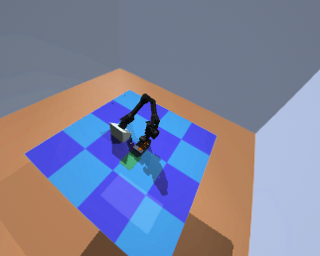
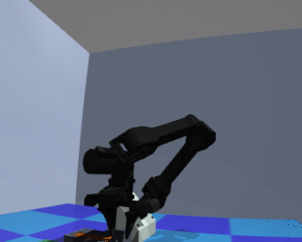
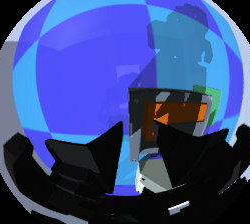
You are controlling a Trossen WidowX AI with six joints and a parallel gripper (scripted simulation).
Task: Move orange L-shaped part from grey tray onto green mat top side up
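Observation:
The grey tray point(image 1: 136, 149) point(image 3: 134, 127) lies under the hand; its dark top and light rim show in the wrist view. The orange L-shaped part point(image 3: 201, 112) lies in its pocket and looks flat, partly in shadow. My gripper point(image 3: 137, 124) points down over the tray with its fingers apart and nothing between them. In the wrist view the right fingertip overlaps the part near its corner, and the left one is just outside the tray's left edge. Whether a fingertip touches the part cannot be told. The green mat point(image 1: 129, 162) point(image 3: 215, 102) lies beside the tray, partly hidden behind it in the wrist view.
The arm's pale base block point(image 1: 119, 131) point(image 2: 147, 228) point(image 3: 153, 177) stands close to the tray. The arm's shadow falls across the blue checkered floor point(image 1: 79, 178) and over part of the tray. In the exterior view the tray is low at the frame's bottom edge.

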